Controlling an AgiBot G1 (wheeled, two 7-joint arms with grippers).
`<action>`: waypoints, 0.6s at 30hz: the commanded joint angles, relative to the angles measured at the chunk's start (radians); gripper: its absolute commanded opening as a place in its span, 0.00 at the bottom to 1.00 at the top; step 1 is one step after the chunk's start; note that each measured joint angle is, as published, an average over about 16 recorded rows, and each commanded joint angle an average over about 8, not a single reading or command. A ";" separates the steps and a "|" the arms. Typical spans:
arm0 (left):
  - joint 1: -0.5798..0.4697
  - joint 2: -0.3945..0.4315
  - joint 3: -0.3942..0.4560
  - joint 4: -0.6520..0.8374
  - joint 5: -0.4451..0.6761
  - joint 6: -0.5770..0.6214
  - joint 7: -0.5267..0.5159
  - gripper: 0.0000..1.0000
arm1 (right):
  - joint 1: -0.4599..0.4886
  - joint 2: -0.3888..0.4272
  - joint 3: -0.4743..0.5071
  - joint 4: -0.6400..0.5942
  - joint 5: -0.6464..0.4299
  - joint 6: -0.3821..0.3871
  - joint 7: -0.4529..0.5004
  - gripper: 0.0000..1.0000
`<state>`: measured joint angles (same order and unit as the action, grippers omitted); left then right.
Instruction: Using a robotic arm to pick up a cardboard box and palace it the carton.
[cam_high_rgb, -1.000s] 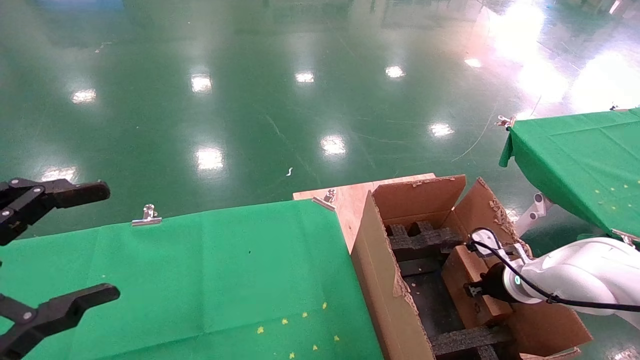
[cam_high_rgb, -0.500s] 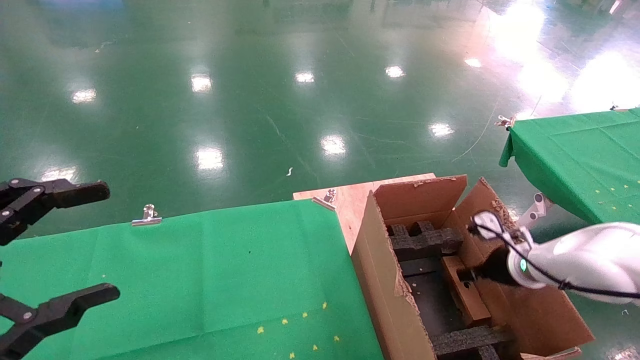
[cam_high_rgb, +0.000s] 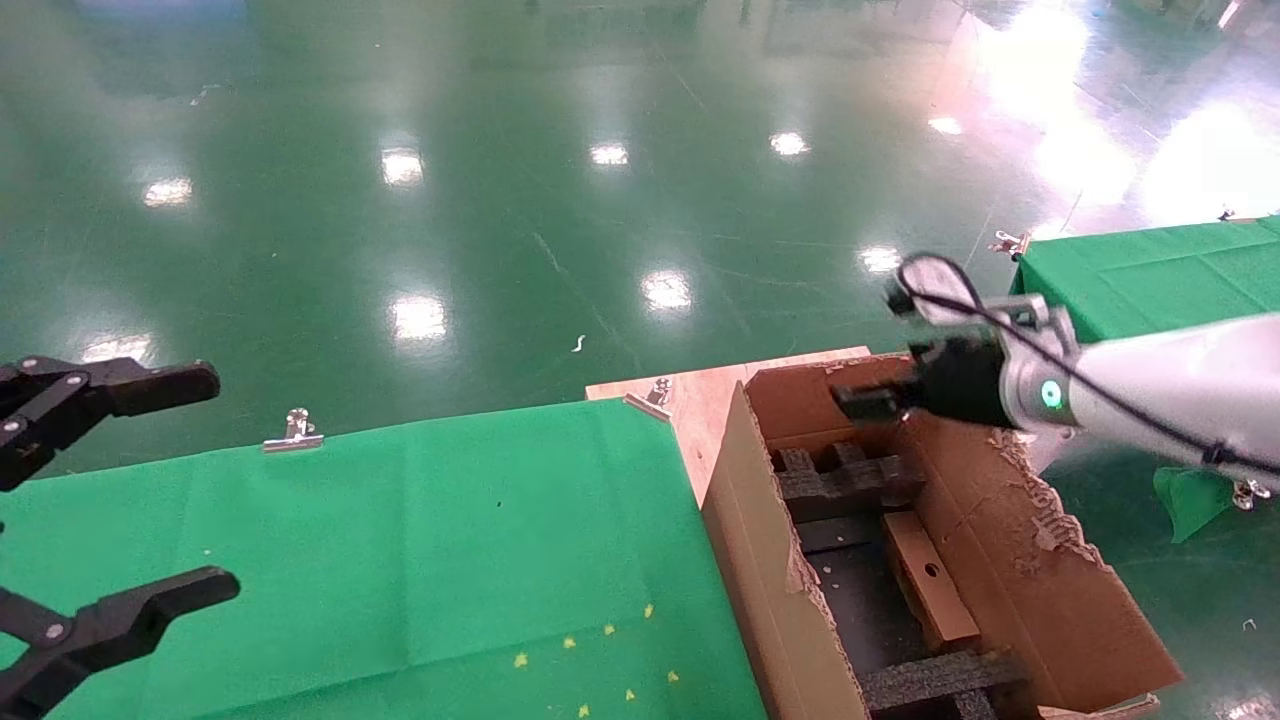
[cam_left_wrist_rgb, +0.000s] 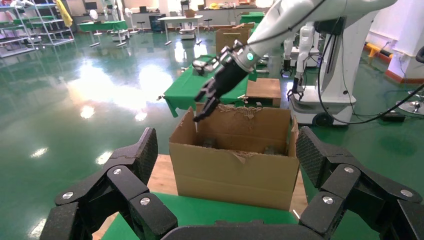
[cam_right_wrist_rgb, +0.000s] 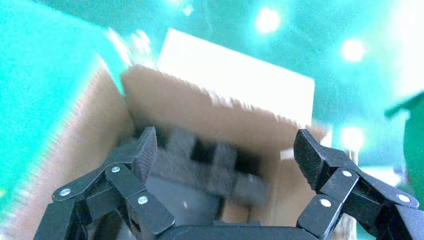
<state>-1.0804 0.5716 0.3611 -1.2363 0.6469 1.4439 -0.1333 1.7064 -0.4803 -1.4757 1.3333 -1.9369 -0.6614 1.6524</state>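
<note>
The carton (cam_high_rgb: 765, 560) stands open beside the green table, with torn flaps. Inside it, the small flat cardboard box (cam_high_rgb: 928, 585) with a round hole lies between the black foam inserts (cam_high_rgb: 850, 480), and nothing is touching it. My right gripper (cam_high_rgb: 865, 400) on the white robotic arm (cam_high_rgb: 1150, 385) hangs open and empty above the carton's far flap. In the right wrist view its jaws (cam_right_wrist_rgb: 226, 145) are spread wide over the foam. The left gripper (cam_high_rgb: 225, 483) is parked open at the left edge. The left wrist view faces the carton (cam_left_wrist_rgb: 235, 170) with the right gripper (cam_left_wrist_rgb: 200, 112) above it.
A green-clothed table (cam_high_rgb: 400, 540) fills the front left, held by metal clips (cam_high_rgb: 293, 432). A bare wooden board (cam_high_rgb: 700, 400) shows beside the carton. A second green table (cam_high_rgb: 1150, 280) stands at the right. Glossy green floor lies beyond.
The right gripper let go of the cardboard box, which now lies flat in the carton. The arm then rose out of the carton toward its far flap. The left arm has not moved.
</note>
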 joint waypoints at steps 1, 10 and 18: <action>0.000 0.000 0.000 0.000 0.000 0.000 0.000 1.00 | 0.035 0.003 0.015 0.025 0.051 -0.007 -0.043 1.00; 0.000 0.000 0.000 0.000 0.000 0.000 0.000 1.00 | 0.113 0.000 0.055 0.040 0.252 -0.067 -0.204 1.00; 0.000 0.000 0.000 0.000 0.000 0.000 0.000 1.00 | 0.105 -0.001 0.052 0.036 0.237 -0.066 -0.191 1.00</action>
<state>-1.0801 0.5714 0.3611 -1.2362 0.6467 1.4436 -0.1332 1.8099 -0.4813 -1.4177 1.3698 -1.6913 -0.7313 1.4533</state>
